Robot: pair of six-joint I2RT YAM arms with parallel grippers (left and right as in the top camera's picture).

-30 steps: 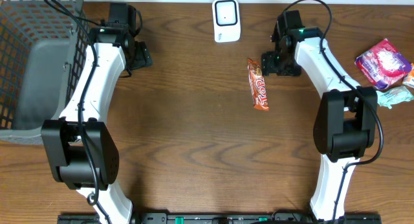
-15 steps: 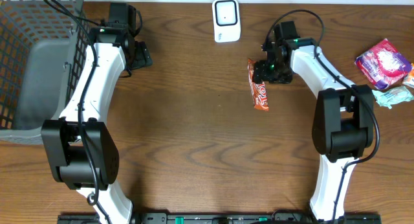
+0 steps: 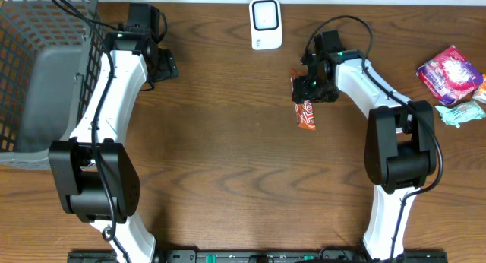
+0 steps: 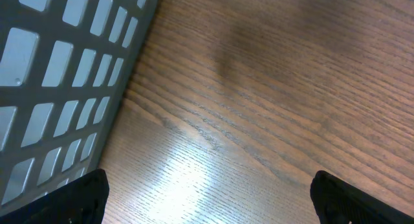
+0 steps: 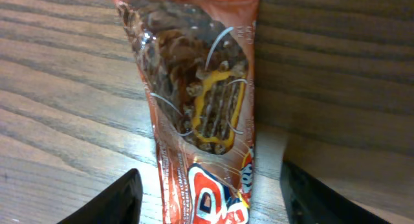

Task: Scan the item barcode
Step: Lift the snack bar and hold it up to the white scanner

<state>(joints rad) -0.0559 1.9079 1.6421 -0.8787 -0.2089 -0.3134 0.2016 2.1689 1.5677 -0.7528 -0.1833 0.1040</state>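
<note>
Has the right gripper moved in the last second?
Yes. Against the fixed scanner, the right gripper shifted left and now straddles the snack bar's middle.

Dark brown wood-grain table (image 3: 228, 141) with a pale sheen of reflected light beside a grey lattice basket (image 3: 45, 88)

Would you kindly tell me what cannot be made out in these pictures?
- Barcode on the snack bar: none shows; the right wrist view cuts the wrapper at the bottom edge.
- Bar's upper part: overhead, mostly hidden under the right claw.
- Scanner markings: overhead, too small.
</note>
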